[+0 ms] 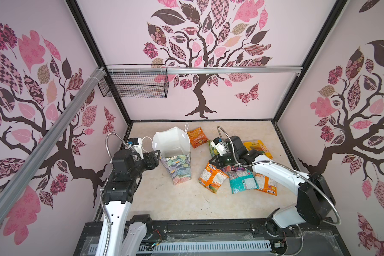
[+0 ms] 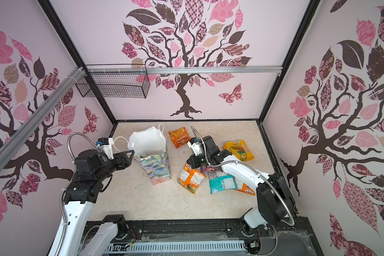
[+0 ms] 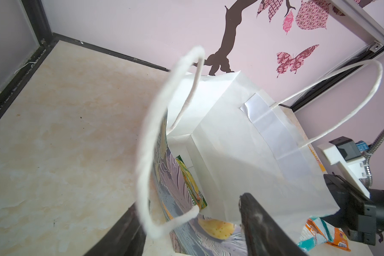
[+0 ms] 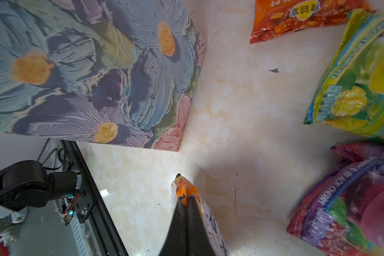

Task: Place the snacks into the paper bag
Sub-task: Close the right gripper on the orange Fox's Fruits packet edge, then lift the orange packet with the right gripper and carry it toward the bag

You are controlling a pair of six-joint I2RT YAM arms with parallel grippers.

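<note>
The paper bag stands upright and open at the left of the table, floral outside, white inside. My left gripper is open at its left rim, with the near wall and a cord handle between the fingers. A green-yellow snack lies inside. My right gripper is shut on the edge of an orange-and-white snack, right of the bag. Orange, yellow, teal, purple and green packets lie around.
A black wire basket hangs on the back wall, high at the left. Patterned walls close the table on three sides. A black rail carrying both arm bases runs along the front edge. Another orange-and-white packet lies under the right arm.
</note>
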